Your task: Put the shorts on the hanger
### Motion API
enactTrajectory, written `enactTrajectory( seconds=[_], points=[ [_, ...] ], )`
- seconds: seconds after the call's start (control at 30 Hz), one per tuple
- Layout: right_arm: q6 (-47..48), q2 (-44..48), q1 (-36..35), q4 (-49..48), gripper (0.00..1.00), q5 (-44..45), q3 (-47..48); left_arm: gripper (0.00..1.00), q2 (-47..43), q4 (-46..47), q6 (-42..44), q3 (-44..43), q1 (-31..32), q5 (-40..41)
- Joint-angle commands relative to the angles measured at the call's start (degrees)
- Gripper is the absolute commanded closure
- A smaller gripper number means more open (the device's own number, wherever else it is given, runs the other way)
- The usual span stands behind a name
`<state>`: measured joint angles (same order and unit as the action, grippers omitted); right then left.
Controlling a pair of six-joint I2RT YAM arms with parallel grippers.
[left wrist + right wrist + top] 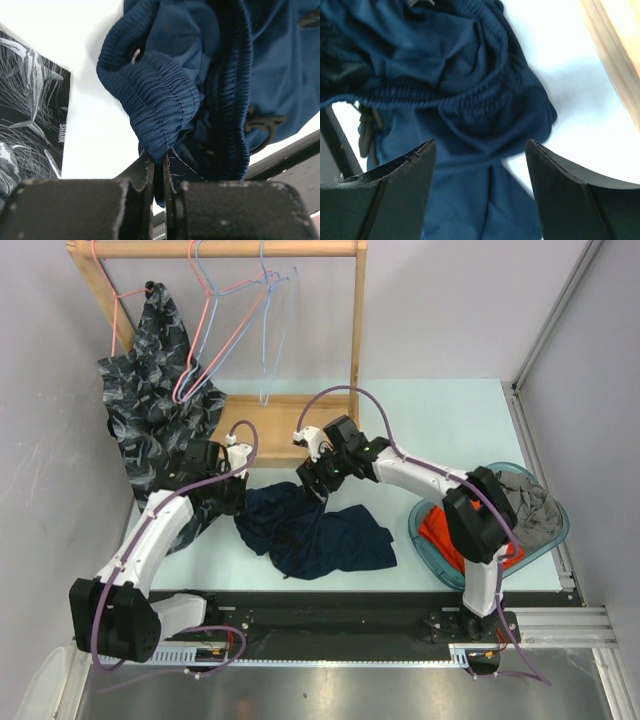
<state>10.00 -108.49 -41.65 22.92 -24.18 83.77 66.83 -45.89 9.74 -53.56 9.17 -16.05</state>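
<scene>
The navy-blue shorts (315, 535) lie crumpled on the table between the arms. My left gripper (228, 498) is shut on their ribbed elastic waistband (160, 100) at the left edge; fabric is pinched between its fingers. My right gripper (318, 480) is open just above the shorts' far edge, and the bunched shorts (455, 100) show below its spread fingers. The light-blue hanger (270, 315) hangs from the wooden rail at the back, beside a pink hanger.
A wooden rack (350, 330) stands at the back with a pink hanger (215, 335) and a dark shark-print garment (150, 400) hanging at left. A teal basket (425, 540) at right holds orange and grey clothes.
</scene>
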Motion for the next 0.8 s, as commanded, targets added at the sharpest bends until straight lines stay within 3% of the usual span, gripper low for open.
enactTrajectory(
  seconds=[0.0,0.3,0.53,0.77],
  points=[
    [-4.02,-5.31,-2.20,-3.76,0.23,1.15,6.22,0.91,2.34,-2.71,3.79,-2.51,-0.47,1.73],
    [-6.84,-13.94,-3.17,-2.00,0.21,2.30,16.51,0.89,4.72,-5.00,9.69,-3.57,-0.38,6.21],
    [-5.77,-17.90,-5.02,0.64,0.22,5.81,17.83,0.85,3.93,-5.88,11.09,-3.22,-0.47,7.26],
    [-8.07,-16.67,-2.04,0.55,0.18,1.08,18.71,0.84,3.84,-6.06,12.94,-1.28,-0.38,9.20]
  ],
)
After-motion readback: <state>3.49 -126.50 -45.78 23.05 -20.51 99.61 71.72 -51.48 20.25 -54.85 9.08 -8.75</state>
